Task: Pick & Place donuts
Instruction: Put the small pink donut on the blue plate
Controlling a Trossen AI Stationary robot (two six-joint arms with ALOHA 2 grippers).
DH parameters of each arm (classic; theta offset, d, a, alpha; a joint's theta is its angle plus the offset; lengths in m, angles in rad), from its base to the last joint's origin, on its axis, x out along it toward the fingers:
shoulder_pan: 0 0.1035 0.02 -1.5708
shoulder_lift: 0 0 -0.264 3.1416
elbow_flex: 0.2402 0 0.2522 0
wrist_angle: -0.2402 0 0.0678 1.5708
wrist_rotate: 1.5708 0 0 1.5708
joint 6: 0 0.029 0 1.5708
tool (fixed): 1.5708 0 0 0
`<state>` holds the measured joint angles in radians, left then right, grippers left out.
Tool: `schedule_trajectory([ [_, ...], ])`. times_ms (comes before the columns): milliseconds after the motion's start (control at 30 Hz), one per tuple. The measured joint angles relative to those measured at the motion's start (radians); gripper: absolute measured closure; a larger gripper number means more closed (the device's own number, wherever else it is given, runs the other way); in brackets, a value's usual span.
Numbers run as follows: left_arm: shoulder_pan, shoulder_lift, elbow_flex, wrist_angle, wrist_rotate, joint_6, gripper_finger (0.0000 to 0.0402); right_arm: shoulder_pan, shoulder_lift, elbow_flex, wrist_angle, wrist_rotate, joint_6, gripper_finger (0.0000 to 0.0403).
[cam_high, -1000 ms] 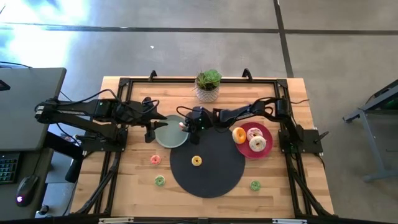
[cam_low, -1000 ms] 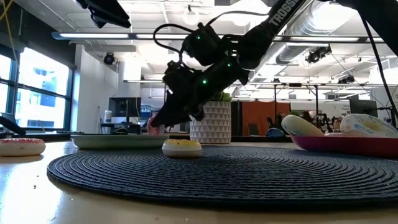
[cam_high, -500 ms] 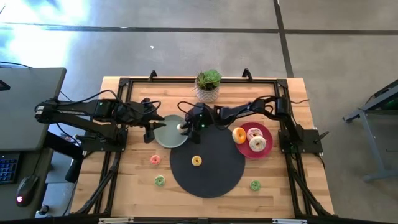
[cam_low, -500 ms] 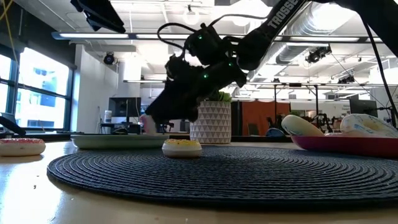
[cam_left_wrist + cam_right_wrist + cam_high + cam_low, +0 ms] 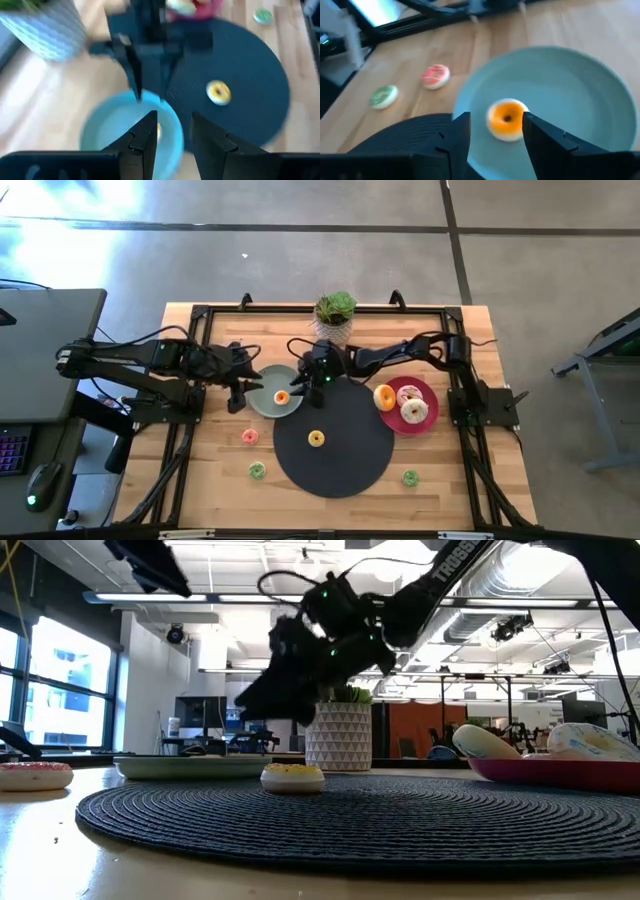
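Right gripper (image 5: 492,132) just let go: fingers now spread, orange donut (image 5: 281,397) sits on grey plate (image 5: 262,402). One more done. Left gripper (image 5: 172,131), mostly closed, waits nearby.

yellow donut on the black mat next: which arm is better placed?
Right, probably. The right gripper hangs open above the grey-green plate, orange donut lying free, right beside the black mat. The yellow donut is nearby. The left gripper sits across the plate.
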<state>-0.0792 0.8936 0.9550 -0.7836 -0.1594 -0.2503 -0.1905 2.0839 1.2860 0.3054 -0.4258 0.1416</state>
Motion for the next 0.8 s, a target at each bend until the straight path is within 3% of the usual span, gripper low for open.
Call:
schedule_trajectory([
  [167, -0.044, 0.045, 0.000, -0.131, 0.122, -0.100, 0.0296, 0.015, -0.078, 0.009, -0.116, -0.093, -0.172, 0.0247],
  [300, -0.144, 0.116, 0.000, -0.217, 0.121, -0.189, 0.0296, 0.054, -0.127, 0.009, -0.290, -0.127, -0.317, 0.0251],
  [633, -0.388, 0.376, -0.001, -0.232, -0.015, -0.436, 0.0296, 0.193, -0.136, 0.009, -0.479, 0.208, -0.439, 0.0215],
  [800, -0.453, 0.456, -0.001, -0.266, -0.072, -0.475, 0.0296, 0.227, -0.136, 0.009, -0.494, 0.248, -0.439, 0.0206],
])
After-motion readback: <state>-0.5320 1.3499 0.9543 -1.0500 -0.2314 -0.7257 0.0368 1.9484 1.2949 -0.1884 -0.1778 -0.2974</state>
